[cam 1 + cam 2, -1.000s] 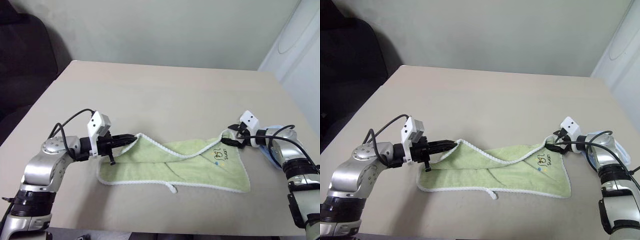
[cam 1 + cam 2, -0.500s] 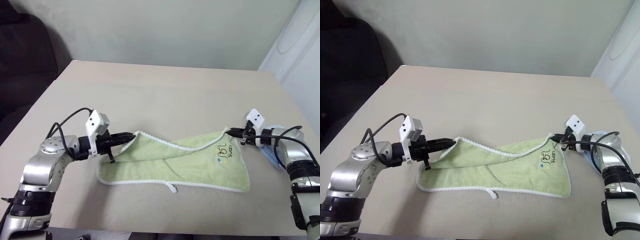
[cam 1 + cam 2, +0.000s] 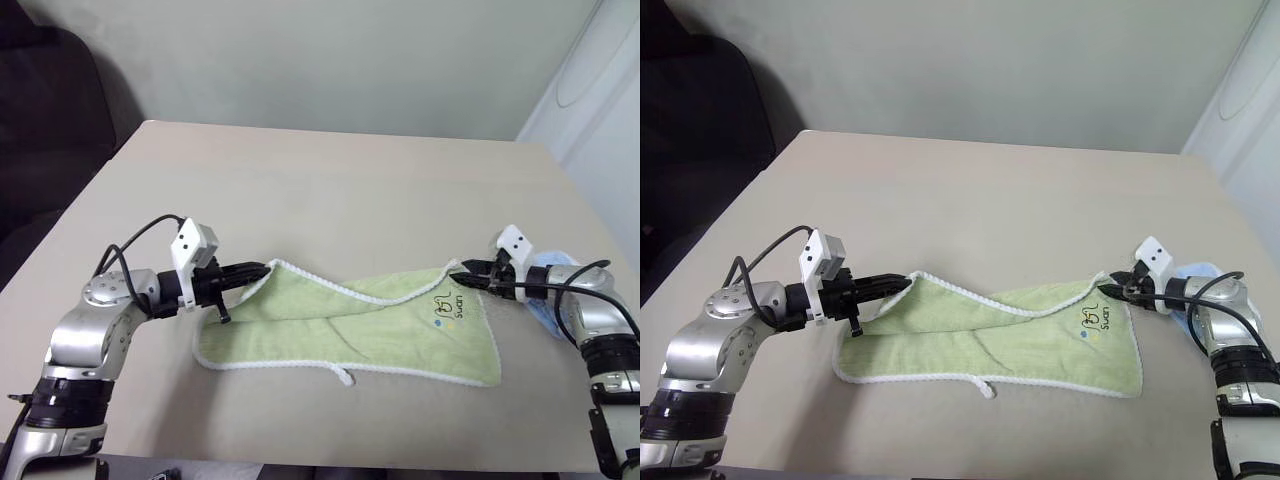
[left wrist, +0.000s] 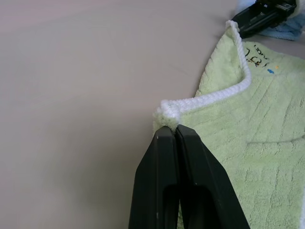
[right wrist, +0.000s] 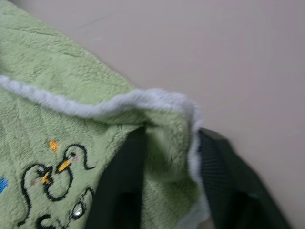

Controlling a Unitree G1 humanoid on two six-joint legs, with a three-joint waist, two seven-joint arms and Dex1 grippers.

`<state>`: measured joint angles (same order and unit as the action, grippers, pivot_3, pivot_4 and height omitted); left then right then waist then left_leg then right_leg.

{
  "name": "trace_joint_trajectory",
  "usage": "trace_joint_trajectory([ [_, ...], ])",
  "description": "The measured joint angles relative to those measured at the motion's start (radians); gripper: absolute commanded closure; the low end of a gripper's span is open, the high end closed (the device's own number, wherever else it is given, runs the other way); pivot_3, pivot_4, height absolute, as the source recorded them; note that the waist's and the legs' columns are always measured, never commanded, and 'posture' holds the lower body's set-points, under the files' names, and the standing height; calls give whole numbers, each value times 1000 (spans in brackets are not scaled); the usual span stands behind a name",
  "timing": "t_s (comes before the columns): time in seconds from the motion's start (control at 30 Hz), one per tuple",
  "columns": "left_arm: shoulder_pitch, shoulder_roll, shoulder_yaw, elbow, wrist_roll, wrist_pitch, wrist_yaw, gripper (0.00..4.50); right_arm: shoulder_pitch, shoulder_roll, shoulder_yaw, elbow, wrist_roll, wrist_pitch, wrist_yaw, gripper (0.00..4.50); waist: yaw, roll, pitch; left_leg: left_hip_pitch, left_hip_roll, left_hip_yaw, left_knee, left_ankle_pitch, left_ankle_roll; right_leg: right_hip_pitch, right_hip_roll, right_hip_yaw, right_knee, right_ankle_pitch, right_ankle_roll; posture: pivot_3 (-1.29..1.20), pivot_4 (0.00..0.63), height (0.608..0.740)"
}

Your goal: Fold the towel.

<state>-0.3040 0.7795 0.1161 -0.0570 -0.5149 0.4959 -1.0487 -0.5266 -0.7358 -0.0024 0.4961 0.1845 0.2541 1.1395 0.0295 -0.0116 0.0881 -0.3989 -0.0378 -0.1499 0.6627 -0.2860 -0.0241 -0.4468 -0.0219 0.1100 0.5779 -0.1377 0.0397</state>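
Beige worktop (image 3: 330,190): our left tool (image 4: 175,130) pinches one corner of the green towel (image 3: 360,330); our right tool (image 5: 169,143) straddles the far corner by the logo (image 5: 57,174), fingers parted. We should clench first, then lift both corners evenly.

Towel (image 3: 360,325) corner — apparently flatter, rightward.

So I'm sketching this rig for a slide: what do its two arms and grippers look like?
Both arms are silver metal with black joint bands. Each ends in a gripper, left and right, of two slim black fingers, topped by a small white camera box. Loose black cables loop along each forearm.
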Motion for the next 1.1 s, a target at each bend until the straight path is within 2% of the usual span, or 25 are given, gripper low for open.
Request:
trace_joint_trajectory([
  [0.17,6,24,1,27,4,-18,-21,4500,27,-27,0,-21,9,19,40,2058,0,0,0,0,0,0,0,0,0,0,0,0,0,0,0,0,150,740],
  [0.3,46,107,4,65,25,-47,-92,4500,29,-32,-2,-20,18,38,46,2058,-4,0,0,0,0,0,0,0,0,0,1,0,0,0,0,0,150,740],
  [0.43,79,148,4,102,48,-79,-153,4500,25,-34,-17,-19,28,55,46,2058,-4,0,0,0,0,-1,-1,0,-1,-1,0,0,0,-1,-1,0,150,740],
  [0.83,92,151,-1,122,89,-115,-173,4500,-12,-8,-18,64,14,34,-18,2058,-3,0,0,0,0,-1,-1,0,-1,-2,0,0,1,-1,-3,0,150,740],
  [0.97,92,149,-1,122,89,-117,-173,4500,-39,0,-19,105,5,3,-47,3308,-3,0,0,0,0,-1,-1,0,-1,-2,0,0,1,-1,-3,0,150,740],
  [1.07,92,146,-2,122,90,-117,-172,4500,-47,9,-19,125,5,-12,-59,4405,-2,0,0,-1,0,-1,-1,0,-1,-2,0,0,0,-1,-3,0,150,740],
  [1.1,92,145,-2,122,90,-117,-172,4500,-47,11,-19,128,5,-13,-60,4462,-2,0,0,-1,0,-1,-1,0,-1,-2,0,0,0,-1,-3,0,150,740],
])
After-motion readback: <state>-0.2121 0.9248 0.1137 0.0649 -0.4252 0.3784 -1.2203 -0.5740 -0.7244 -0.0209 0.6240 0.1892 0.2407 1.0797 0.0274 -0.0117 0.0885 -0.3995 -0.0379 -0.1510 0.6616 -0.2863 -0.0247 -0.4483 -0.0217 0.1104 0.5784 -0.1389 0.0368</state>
